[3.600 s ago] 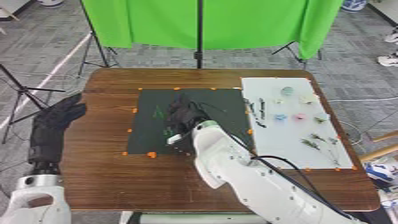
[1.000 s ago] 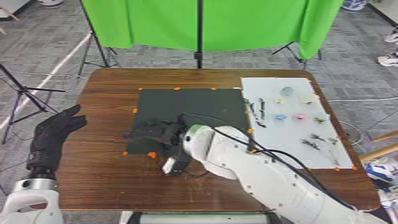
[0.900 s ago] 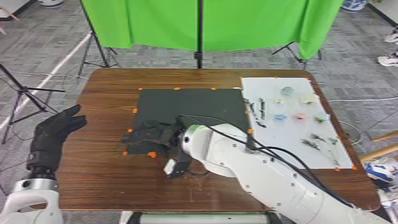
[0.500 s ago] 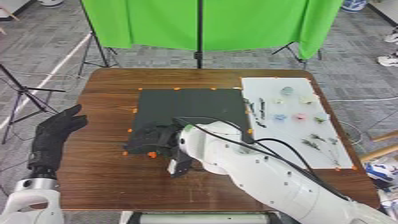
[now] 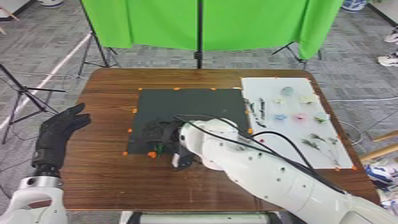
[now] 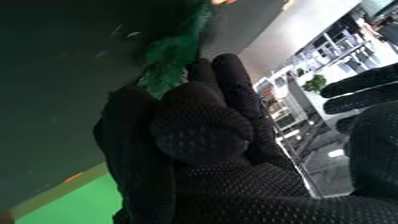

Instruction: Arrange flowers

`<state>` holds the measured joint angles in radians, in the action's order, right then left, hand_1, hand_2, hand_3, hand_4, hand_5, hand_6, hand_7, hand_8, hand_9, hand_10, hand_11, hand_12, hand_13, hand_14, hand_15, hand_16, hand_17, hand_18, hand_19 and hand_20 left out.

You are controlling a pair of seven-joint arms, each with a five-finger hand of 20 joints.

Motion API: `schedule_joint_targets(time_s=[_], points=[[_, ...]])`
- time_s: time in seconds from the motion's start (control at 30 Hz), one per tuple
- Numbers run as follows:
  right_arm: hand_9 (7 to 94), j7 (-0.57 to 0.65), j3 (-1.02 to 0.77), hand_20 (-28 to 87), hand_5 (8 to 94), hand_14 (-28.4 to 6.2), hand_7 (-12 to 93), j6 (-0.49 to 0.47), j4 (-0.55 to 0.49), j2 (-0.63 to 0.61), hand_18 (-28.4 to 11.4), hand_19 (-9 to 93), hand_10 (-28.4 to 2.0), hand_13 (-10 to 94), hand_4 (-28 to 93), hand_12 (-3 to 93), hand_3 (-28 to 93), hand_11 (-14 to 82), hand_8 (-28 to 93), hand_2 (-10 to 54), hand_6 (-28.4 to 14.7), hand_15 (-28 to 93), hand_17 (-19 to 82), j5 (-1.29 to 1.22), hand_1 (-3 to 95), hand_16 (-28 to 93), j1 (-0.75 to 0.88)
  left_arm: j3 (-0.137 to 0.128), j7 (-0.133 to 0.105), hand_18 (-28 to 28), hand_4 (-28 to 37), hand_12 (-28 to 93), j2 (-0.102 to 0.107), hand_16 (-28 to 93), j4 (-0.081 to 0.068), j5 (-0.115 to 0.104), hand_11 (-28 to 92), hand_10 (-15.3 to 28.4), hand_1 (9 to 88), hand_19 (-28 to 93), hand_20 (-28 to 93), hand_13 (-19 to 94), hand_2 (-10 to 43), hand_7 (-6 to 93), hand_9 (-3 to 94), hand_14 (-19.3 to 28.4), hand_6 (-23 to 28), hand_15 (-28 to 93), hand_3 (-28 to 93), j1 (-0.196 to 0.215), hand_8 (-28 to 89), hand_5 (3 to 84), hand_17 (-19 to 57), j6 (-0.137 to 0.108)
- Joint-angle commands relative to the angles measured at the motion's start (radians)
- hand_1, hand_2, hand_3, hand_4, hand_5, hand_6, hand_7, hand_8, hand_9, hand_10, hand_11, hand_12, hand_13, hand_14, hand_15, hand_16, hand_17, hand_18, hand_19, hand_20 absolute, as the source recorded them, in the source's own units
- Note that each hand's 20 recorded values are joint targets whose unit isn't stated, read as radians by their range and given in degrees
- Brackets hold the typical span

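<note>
In the head view my right hand (image 5: pixel 161 132) is low over the dark mat (image 5: pixel 191 102), with a bit of green sprig (image 5: pixel 159 147) at its near side. The right wrist view has my right hand (image 6: pixel 200 130) with thumb and fingers closed together around the base of a feathery green sprig (image 6: pixel 173 57); the grip itself is hidden. My left hand (image 5: pixel 60 131) is held off the table's left side, fingers extended. On the white sheet (image 5: pixel 266 150) are a blue flower (image 5: pixel 281 117), a pink flower (image 5: pixel 299 117), several pale blooms (image 5: pixel 287 91) and leafy sprigs (image 5: pixel 310 144).
Dark thin stems (image 5: pixel 261 111) lie along the white sheet's left edge. Orange tape marks (image 5: pixel 152 155) edge the dark mat. My right forearm (image 5: pixel 266 165) crosses the near right part of the brown table (image 5: pixel 107 175).
My right hand went from the mat's upper middle to its near left part, then shifted slightly right. Green pieces earlier visible on the mat's left no longer show there. My left hand moved slightly.
</note>
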<state>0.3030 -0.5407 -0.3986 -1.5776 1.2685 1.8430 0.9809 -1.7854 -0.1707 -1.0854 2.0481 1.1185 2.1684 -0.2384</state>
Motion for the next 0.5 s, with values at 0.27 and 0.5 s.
schedule_joint_targets(time_s=[0.27,0.5], points=[[46.4,0.007,-0.028,66,38.8,-5.7,34,0.143,-0.038,-0.026,-17.7,93,-17.0,92,-19,6.4,57,5.0,-7,16.6,-10.1,69,71,-0.129,3.3,22,-0.007,0.015,0.001,12.5,-28.3,11,-0.008,-2,-0.011,0.003,18,16.2,24.1,13,16,38,16.3,8.0,46.4,19.4,7.2,21,64,-0.009,-5,45.7,8.8,0.021],[52.2,-0.022,-0.113,64,44.3,-5.4,30,0.371,-0.249,-0.175,-16.7,93,-17.1,92,-15,9.6,59,6.6,-7,7.0,-7.6,69,71,-0.253,11.9,22,0.034,-0.006,0.016,12.5,-28.3,11,0.009,-2,-0.006,-0.001,17,16.2,24.1,13,16,38,16.2,8.0,46.3,19.4,7.2,20,64,0.000,-5,45.8,8.7,0.026]])
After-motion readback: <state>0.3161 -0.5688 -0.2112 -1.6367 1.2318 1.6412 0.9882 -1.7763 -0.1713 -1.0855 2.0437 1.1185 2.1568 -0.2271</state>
